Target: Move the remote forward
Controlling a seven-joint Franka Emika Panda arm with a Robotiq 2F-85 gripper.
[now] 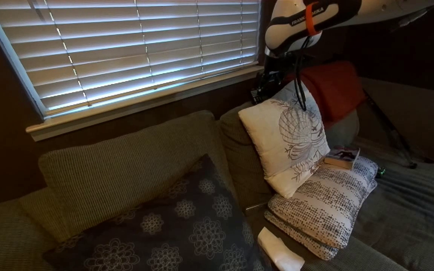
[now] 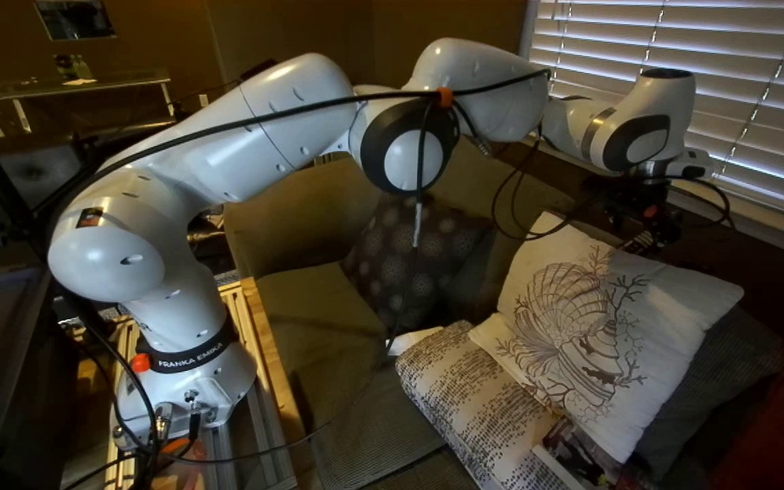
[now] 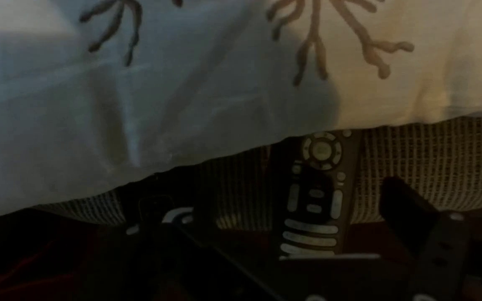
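The remote [image 3: 314,205] is a slim dark rectangle with pale buttons in the wrist view. It lies on the ribbed fabric of the sofa back, and its upper end is hidden under the white shell-print cushion [image 3: 207,96]. My gripper [image 3: 298,190] is open, with one finger on each side of the remote. A strip of fabric shows between the remote and each finger, so neither finger visibly touches it. In both exterior views the gripper [image 1: 258,94] [image 2: 654,235] is low behind the top of the white cushion. I cannot make out the remote in the exterior views.
The white cushion leans on the sofa back [image 1: 126,165]. A book [image 1: 342,157] lies on spotted cushions [image 1: 326,203] in front. A red cloth [image 1: 333,90] hangs over the sofa back. The window sill [image 1: 145,99] runs close behind the gripper. The wrist view is very dark.
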